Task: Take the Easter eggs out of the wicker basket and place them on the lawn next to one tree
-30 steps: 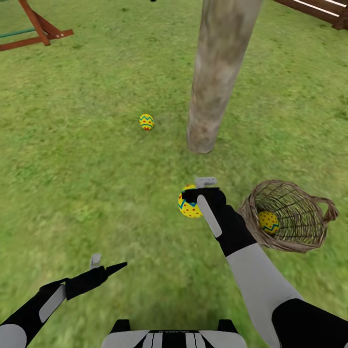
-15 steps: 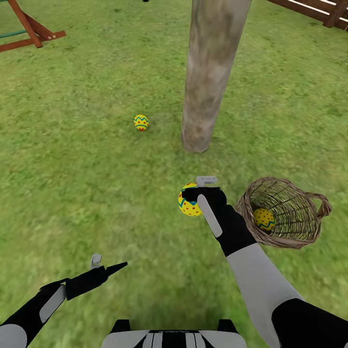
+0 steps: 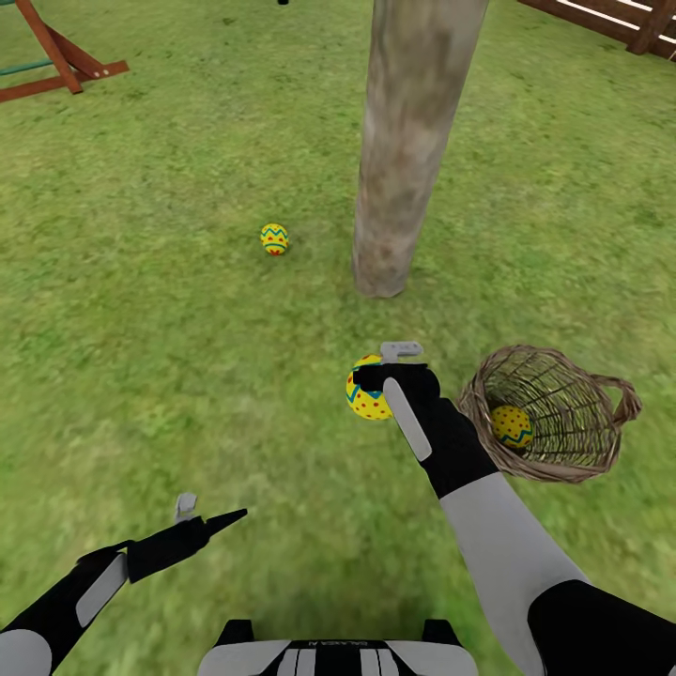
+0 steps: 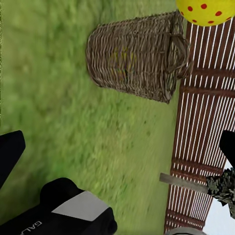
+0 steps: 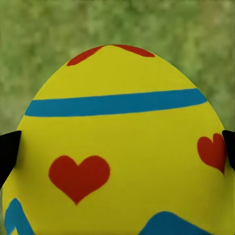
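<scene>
Right arm stretched forward over lawn point(image 3: 169, 310), right gripper point(image 3: 376, 376) clenched on Easter egg point(image 3: 364, 394), held between tree point(image 3: 404, 150) and wicker basket point(image 3: 549, 418). Held egg yellow, red dots and hearts, blue bands. Basket stands upright, mouth facing up, second egg point(image 3: 513, 424) inside. Third egg point(image 3: 274, 238) on grass, near trunk. Left arm low, left gripper point(image 3: 208, 514) jaws spread, grasping nothing.

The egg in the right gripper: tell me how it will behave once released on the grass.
The held egg is smooth and rounded, so it may roll a little. The lawn looks flat and grassy, which should stop it soon, as with the egg resting near the tree.
</scene>
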